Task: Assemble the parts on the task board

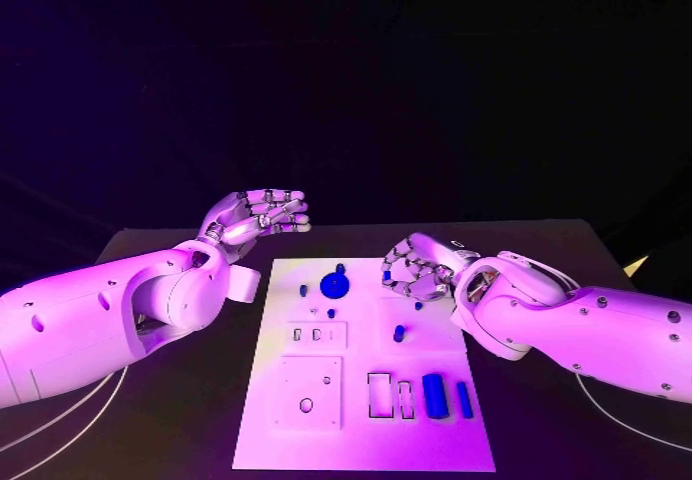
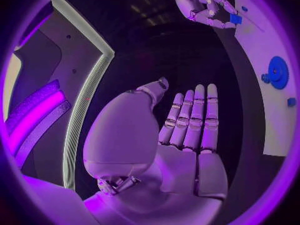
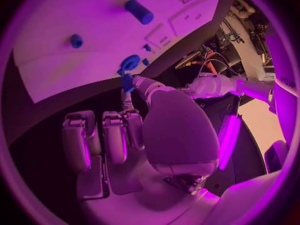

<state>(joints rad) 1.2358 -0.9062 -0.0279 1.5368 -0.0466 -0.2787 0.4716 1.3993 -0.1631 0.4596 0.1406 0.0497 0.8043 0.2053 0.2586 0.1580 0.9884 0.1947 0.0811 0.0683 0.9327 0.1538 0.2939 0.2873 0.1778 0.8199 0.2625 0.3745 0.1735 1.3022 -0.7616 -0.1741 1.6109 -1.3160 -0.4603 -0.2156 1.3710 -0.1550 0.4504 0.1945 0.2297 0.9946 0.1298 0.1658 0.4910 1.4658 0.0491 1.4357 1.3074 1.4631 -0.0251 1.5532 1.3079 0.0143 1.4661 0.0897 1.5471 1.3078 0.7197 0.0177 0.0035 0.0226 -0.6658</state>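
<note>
Nearest the head camera, along the lower middle of the frame, lies the near edge of the white task board (image 1: 368,440) on the dark counter (image 1: 173,420). Toward the board's lower right stands a thick blue cylinder (image 1: 434,396) with a thinner blue rod (image 1: 464,399) just beside it, next to two pale rectangular slots. A blue gear (image 1: 336,286) sits in the board's upper middle, with small blue pegs scattered around it. At left of centre, the left hand (image 1: 257,218) hovers beyond the board's upper left corner, fingers curled loosely apart and holding nothing. At right of centre, the right hand (image 1: 420,268) hangs over the board's upper right part, fingers bent inward around a small blue part (image 1: 387,277).

From the left wrist, the left hand (image 2: 181,130) fills the middle with its fingers (image 2: 199,116) straight, side by side and empty. At the right edge the board shows the gear (image 2: 277,72); at the top, the right hand (image 2: 203,5) pinches the small blue part (image 2: 235,19).

From the right wrist, the right hand (image 3: 134,135) pinches the small blue part (image 3: 127,82) at its fingertips, just beside the gear (image 3: 130,64) on the board (image 3: 81,40). A shorter blue peg appears in the upper middle.
</note>
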